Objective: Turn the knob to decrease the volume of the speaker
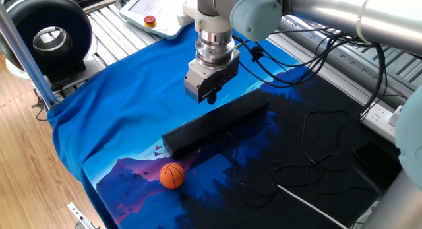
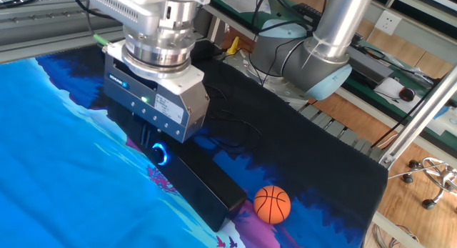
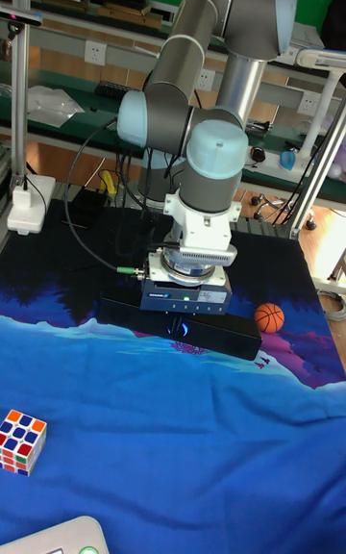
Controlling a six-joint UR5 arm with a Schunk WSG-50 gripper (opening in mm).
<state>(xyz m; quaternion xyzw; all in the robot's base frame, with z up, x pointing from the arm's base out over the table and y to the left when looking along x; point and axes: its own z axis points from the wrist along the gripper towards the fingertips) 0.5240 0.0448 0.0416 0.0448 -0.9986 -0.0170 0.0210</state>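
The speaker (image 1: 214,123) is a long matte-black bar lying on the blue cloth, also seen in the other fixed view (image 2: 196,180) and the tall view (image 3: 235,333). Its knob (image 2: 158,154) glows with a blue ring on the front face (image 3: 181,327). My gripper (image 1: 210,98) hangs just in front of the speaker, by the knob. Its silver body hides most of the dark fingers, so their spacing is unclear. Nothing shows between them.
An orange ball (image 1: 172,175) lies past the speaker's end (image 2: 272,204). A black ring-shaped device (image 1: 49,34) and a teach pendant (image 1: 158,11) sit at the back left. A Rubik's cube (image 3: 21,440) lies on the cloth. Thin black cables (image 1: 310,156) trail over the dark cloth.
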